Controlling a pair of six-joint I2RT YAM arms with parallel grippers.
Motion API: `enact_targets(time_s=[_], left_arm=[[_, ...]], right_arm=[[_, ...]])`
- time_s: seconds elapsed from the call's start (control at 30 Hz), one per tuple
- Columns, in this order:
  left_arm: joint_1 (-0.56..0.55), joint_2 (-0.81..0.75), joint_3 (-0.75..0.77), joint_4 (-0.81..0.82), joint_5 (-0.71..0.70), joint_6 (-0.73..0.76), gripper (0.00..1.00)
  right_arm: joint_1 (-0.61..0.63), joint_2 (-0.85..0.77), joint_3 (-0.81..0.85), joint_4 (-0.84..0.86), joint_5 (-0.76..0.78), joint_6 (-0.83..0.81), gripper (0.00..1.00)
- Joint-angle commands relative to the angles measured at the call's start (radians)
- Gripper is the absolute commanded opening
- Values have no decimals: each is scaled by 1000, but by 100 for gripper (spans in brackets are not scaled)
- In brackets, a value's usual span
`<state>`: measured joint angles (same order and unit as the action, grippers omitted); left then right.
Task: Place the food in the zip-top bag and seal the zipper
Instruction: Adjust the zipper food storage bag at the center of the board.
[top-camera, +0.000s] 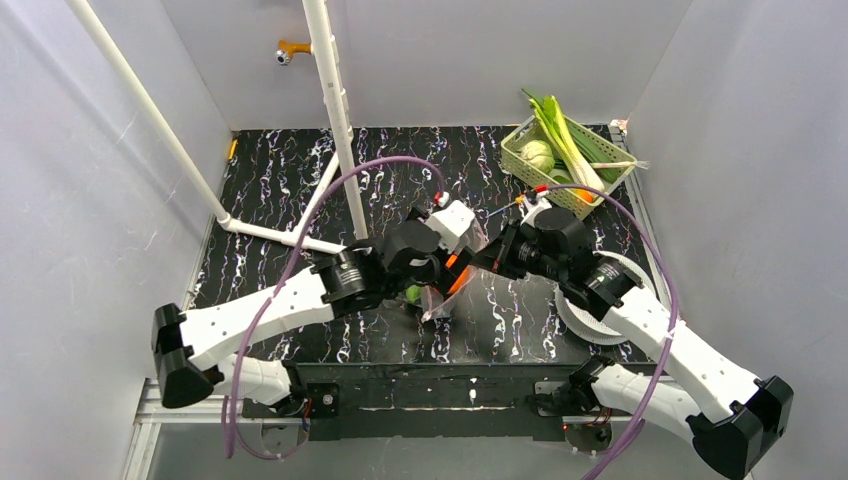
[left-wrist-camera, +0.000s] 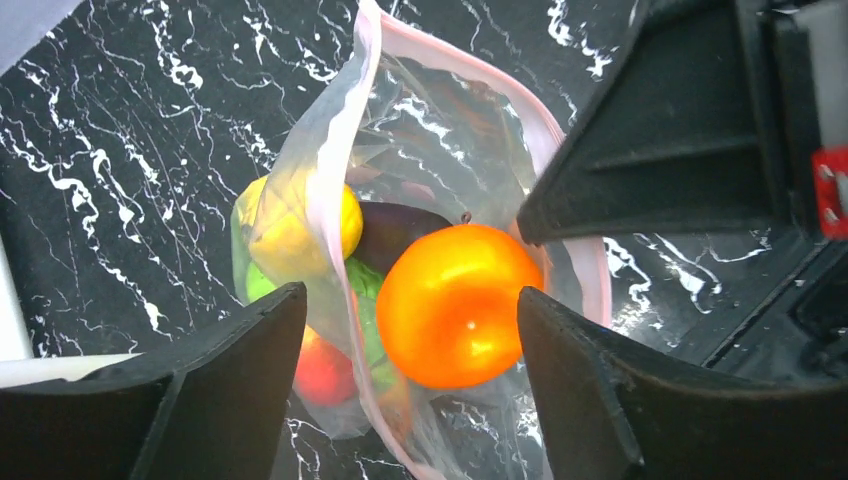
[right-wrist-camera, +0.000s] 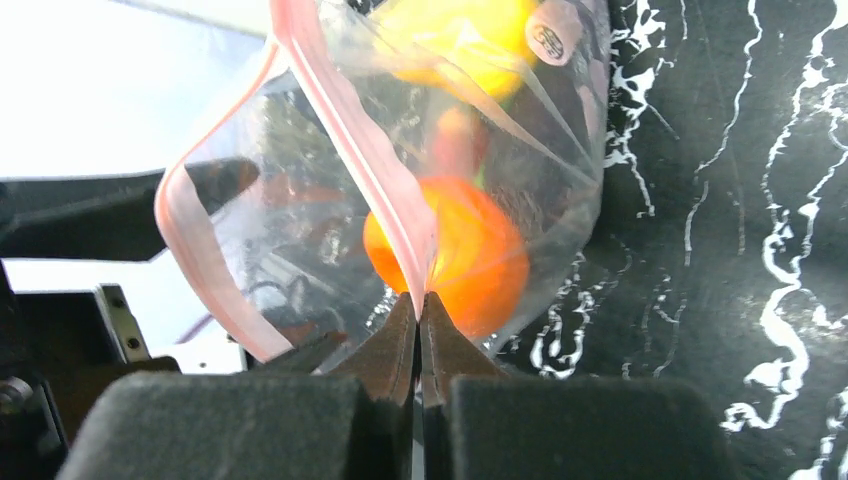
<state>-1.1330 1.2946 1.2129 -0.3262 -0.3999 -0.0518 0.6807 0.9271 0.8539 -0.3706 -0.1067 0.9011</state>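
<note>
Near edge of the worktop: both arm bases; a white round plate (top-camera: 590, 325) lies toward the right edge, partly under the right arm.

Middle of the worktop: zip-top bag (top-camera: 438, 298) held up off the surface, mouth up, with both wrists crowded over it.
- Right gripper (right-wrist-camera: 420, 300): jaws together, pinched on the pink zipper (right-wrist-camera: 395, 215) at one point of the mouth. It carries that lip.
- Left gripper (left-wrist-camera: 410, 300): fingers (left-wrist-camera: 250, 360) apart, straddling the open mouth from above, clamped on nothing.
- Orange fruit (left-wrist-camera: 458, 305): sits between and below those fingers, on top of the pile inside the bag, by the look of it.
- Under and beside it: yellow piece (left-wrist-camera: 295, 220), green pieces (left-wrist-camera: 365, 290), a dark purple eggplant (left-wrist-camera: 395, 230), plus a red piece (left-wrist-camera: 325, 370). All are behind plastic.

Far right corner: green basket (top-camera: 520, 160) with the cabbage (top-camera: 537, 155) and leek (top-camera: 570, 140), not task items.

Step, as I judge it: loading looks done and the mouth gapes wide, so sealing has not started.

Next move needs the left gripper on the opposite lip or the strip end. Bring both lips together, then press or slide along the strip while the right gripper keeps its hold.

Risk: the orange rides high and may block the lips from meeting.
</note>
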Motion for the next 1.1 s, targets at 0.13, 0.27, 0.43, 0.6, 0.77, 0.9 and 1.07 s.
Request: enact_targets(time_s=[0.13, 0.27, 0.43, 0.6, 0.77, 0.9, 1.07], left_arm=[[-5, -266, -57, 126, 199, 107, 98], [-5, -319, 49, -30, 313, 2, 98], [-4, -467, -71, -124, 298, -242, 98], [-5, -576, -132, -208, 270, -455, 98], [-5, -596, -142, -212, 192, -497, 93], [-5, -455, -35, -312, 195, -472, 87], [-5, -238, 205, -501, 114, -392, 80]], right_arm=[[-4, -2, 121, -48, 55, 290, 1], [0, -61, 100, 24, 116, 387, 1], [2, -77, 70, 144, 160, 462, 1], [4, -13, 128, 237, 50, 469, 1], [34, 20, 135, 344, 25, 513, 1], [55, 32, 149, 349, 28, 502, 1], [65, 32, 153, 348, 11, 481, 1]])
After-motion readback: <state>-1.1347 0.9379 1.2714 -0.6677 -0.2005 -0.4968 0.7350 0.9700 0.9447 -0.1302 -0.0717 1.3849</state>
